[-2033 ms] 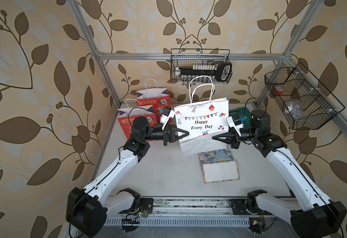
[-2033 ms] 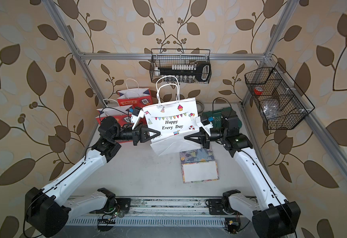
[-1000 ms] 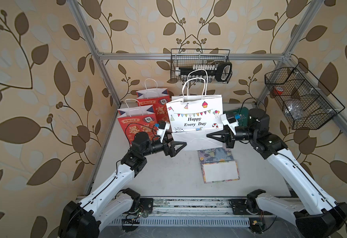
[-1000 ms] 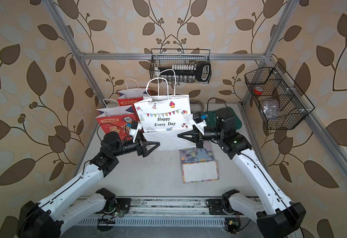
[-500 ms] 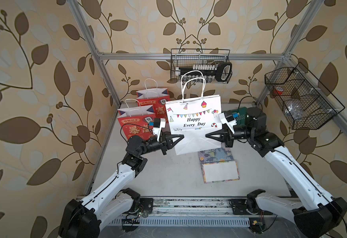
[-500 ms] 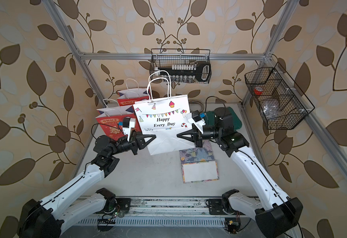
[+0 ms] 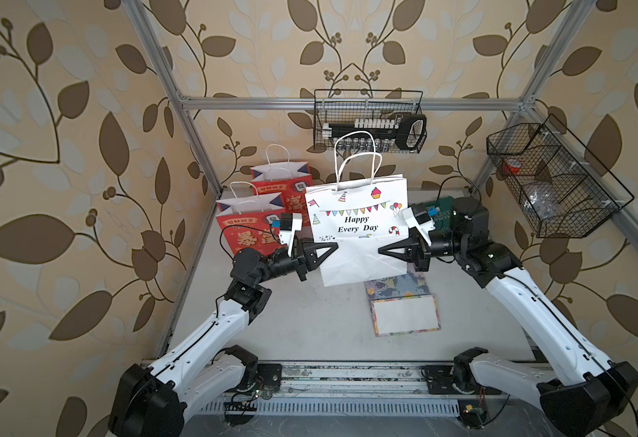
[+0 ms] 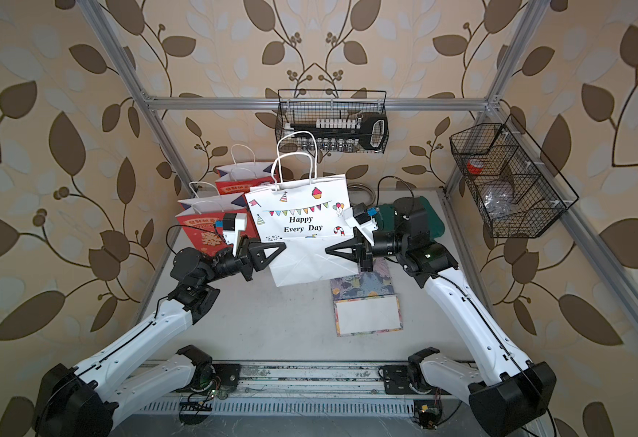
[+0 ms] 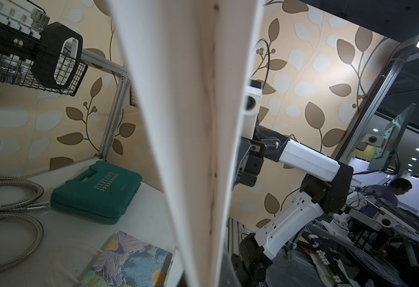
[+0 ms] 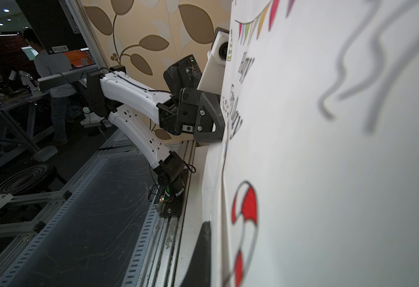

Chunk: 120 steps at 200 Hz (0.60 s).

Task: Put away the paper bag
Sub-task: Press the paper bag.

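white 'happy every day' paper bag pinched at both side edges, left hand and right hand both clamped on it. sits upright over the middle of the grey desk, just beside two red paper bags in the back-left corner. reads as carry step; next: set it down by the reds, base flat, release.

The left arm and right arm wear white shells between black joints, with thin black cables running along them. The left end effector and right end effector are black with triangular fingers, each carrying a white camera block.
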### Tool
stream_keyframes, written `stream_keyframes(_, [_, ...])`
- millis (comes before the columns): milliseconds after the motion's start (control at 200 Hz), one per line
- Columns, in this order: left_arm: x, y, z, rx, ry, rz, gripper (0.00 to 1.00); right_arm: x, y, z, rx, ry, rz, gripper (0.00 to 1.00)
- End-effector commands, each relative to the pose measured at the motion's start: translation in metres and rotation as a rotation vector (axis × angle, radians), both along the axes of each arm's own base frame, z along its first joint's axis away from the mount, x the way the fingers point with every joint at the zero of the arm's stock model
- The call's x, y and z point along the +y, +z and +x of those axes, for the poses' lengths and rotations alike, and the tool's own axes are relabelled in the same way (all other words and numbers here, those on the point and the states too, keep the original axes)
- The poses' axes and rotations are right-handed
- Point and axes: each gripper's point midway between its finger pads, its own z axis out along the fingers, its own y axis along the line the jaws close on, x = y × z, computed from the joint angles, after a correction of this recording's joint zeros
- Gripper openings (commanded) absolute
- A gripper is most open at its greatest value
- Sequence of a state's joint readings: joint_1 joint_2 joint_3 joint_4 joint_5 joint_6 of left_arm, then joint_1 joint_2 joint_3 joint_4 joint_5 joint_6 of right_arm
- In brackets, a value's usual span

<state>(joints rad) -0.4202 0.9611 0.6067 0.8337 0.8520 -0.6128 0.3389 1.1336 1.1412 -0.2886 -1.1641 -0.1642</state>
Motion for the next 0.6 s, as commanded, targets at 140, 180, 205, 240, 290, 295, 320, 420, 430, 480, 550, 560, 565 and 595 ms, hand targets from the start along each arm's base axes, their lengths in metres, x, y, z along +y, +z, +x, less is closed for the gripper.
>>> stream_keyframes(140, [0.006, 0.045, -0.01, -0.108, 0.017, -0.063, 0.43, -0.003, 0.003, -0.01, 0.023, 0.034, 0.004, 0.0])
stream_keyframes(180, [0.005, 0.047, -0.011, -0.119, 0.009, -0.062, 0.35, -0.003, 0.002, -0.01, 0.025, 0.036, 0.004, 0.0])
stream_keyframes(205, [0.005, 0.049, -0.012, -0.126, 0.003, -0.064, 0.28, -0.003, 0.002, -0.01, 0.025, 0.036, 0.004, 0.0])
stream_keyframes(240, [0.005, 0.05, -0.013, -0.131, -0.001, -0.065, 0.17, -0.003, 0.002, -0.011, 0.028, 0.038, 0.004, 0.0])
stream_keyframes(290, [0.005, 0.051, -0.014, -0.138, -0.002, -0.069, 0.03, -0.003, 0.002, -0.011, 0.029, 0.038, 0.004, 0.0])
stream_keyframes(295, [0.005, 0.051, -0.014, -0.139, -0.003, -0.069, 0.02, -0.003, 0.002, -0.011, 0.03, 0.038, 0.004, 0.0])
stream_keyframes(320, [0.005, 0.052, -0.014, -0.141, -0.003, -0.07, 0.0, -0.003, 0.001, -0.011, 0.031, 0.039, 0.004, 0.0])
stream_keyframes(420, [0.006, 0.056, -0.013, -0.144, 0.007, -0.081, 0.0, -0.005, 0.001, -0.012, 0.034, 0.041, 0.003, 0.0])
stream_keyframes(430, [0.007, 0.057, -0.014, -0.145, 0.009, -0.083, 0.0, -0.005, 0.001, -0.011, 0.035, 0.041, 0.003, 0.0])
stream_keyframes(480, [0.008, 0.06, -0.011, -0.138, 0.027, -0.089, 0.29, -0.005, 0.001, -0.012, 0.036, 0.044, 0.004, 0.0])
stream_keyframes(550, [0.01, 0.066, -0.011, -0.148, 0.043, -0.097, 0.5, -0.006, 0.0, -0.013, 0.039, 0.045, 0.001, 0.0])
stream_keyframes(560, [0.01, 0.066, -0.011, -0.149, 0.043, -0.097, 0.51, -0.006, -0.001, -0.013, 0.041, 0.045, 0.001, 0.0])
stream_keyframes(565, [0.01, 0.067, -0.011, -0.151, 0.044, -0.099, 0.51, -0.006, -0.001, -0.013, 0.042, 0.045, 0.0, 0.0])
stream_keyframes(595, [0.011, 0.071, -0.012, -0.158, 0.047, -0.102, 0.51, -0.007, -0.001, -0.014, 0.043, 0.046, 0.0, 0.0])
